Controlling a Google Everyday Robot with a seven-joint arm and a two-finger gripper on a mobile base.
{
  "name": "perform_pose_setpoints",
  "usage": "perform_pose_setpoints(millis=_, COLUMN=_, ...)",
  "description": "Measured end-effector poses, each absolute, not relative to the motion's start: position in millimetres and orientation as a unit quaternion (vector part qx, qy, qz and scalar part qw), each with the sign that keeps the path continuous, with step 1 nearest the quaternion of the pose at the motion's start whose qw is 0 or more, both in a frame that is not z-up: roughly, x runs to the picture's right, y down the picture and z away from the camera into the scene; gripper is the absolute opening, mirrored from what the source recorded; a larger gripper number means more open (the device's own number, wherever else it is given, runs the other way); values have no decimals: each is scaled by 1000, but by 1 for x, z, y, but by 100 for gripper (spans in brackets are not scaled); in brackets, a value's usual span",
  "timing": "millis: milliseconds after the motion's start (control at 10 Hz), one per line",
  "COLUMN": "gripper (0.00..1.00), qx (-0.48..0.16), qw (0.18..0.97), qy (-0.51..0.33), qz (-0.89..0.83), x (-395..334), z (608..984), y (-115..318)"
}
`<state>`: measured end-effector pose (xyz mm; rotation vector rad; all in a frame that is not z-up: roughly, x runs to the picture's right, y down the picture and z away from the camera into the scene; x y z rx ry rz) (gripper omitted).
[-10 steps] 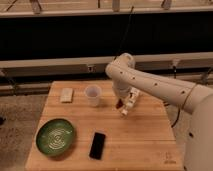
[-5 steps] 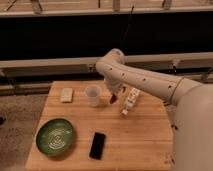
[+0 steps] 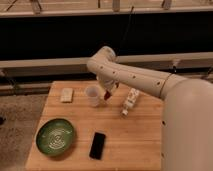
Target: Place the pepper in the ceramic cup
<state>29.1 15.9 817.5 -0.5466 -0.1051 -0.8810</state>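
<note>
On top of the light wooden table [image 3: 135, 142] sits the small plain white ceramic cup [image 3: 93, 95], no handle, wider at the rim, standing upright near the back middle. Right next to it, on its right side, is the robot's gripper [image 3: 107, 95], hanging down from the big white arm [image 3: 145, 80] that reaches in from the right. The claw is clamped together on the small slender dark red pepper [image 3: 107, 95], which pokes out below the fingers just beside the cup's rim, lifted off the tabletop. Can't tell for sure whether the pepper tip touches the cup wall, but it's outside the cup, not inside.

Other stuff on the table:
- a white bottle with a red label [image 3: 130, 100], lying tilted on its side just right of the gripper
- a small pale tan rectangular sponge-like block [image 3: 66, 95] left of the cup, near the back left corner
- a round green plate with a swirly pattern [image 3: 55, 136] at the front left
- a flat black phone [image 3: 97, 145] just right of the plate, towards the front edge

Behind the table runs a dark wall with pale horizontal rails [image 3: 45, 63].
</note>
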Motion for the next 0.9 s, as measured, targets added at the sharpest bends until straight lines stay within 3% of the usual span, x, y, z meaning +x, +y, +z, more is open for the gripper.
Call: perform_pose_setpoints(millis=900, gripper=0, qx=-246, qw=860, qy=-67, qz=-442, x=2, z=829, y=1)
